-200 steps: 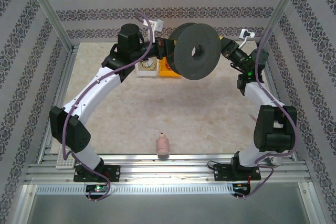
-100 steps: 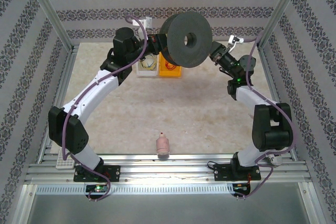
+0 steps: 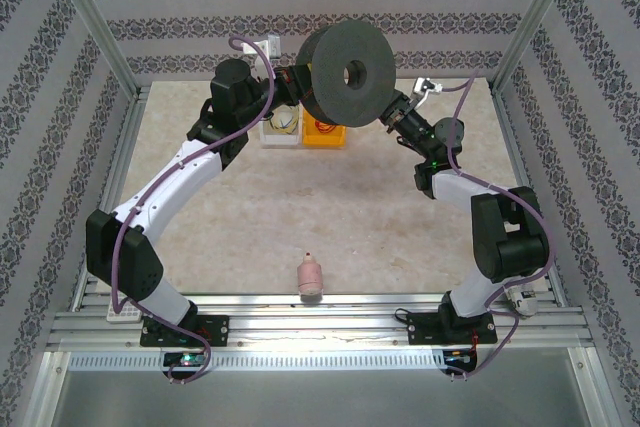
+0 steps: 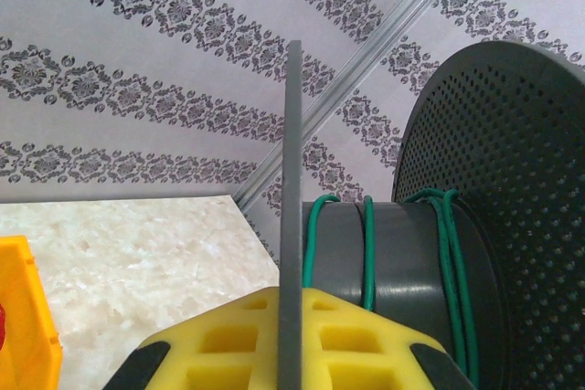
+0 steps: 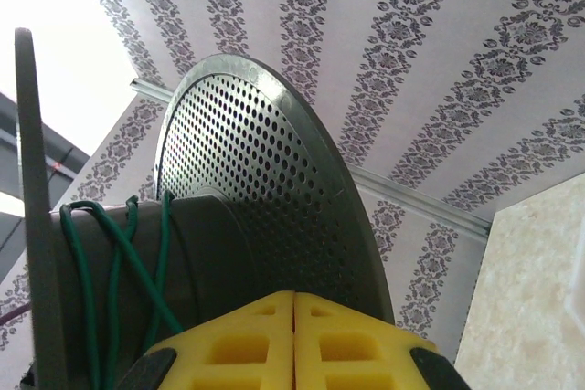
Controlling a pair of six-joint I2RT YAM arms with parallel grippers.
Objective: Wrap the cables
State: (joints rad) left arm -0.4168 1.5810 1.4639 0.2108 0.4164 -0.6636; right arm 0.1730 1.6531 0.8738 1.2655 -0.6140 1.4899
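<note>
Bins at the far edge of the bench point(image 3: 330, 207), from above: white bin point(image 3: 270, 137) with a yellowish cable point(image 3: 285, 125), orange bin point(image 3: 325, 139) with a red-orange cable point(image 3: 322, 128), probably coiled. Black spool point(image 3: 347, 74) high above them between left hand point(image 3: 296, 82) and right hand point(image 3: 393, 117), arms angled inward.

Left wrist: yellow fingers point(image 4: 228, 335) pinching the spool's thin flange; green cable point(image 4: 368, 244) wound round the core.

Right wrist: fingers point(image 5: 238, 335) pressed together below the perforated flange, grip unclear.

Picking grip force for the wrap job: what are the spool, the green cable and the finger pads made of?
Spool: dark grey, matte, perforated flanges; likely plastic, maybe painted metal.
Green cable: smooth glossy jacket, probably plastic-insulated wire.
Finger pads: yellow, matte, moulded in a grid of pockets; soft plastic or rubber, can't tell.
</note>
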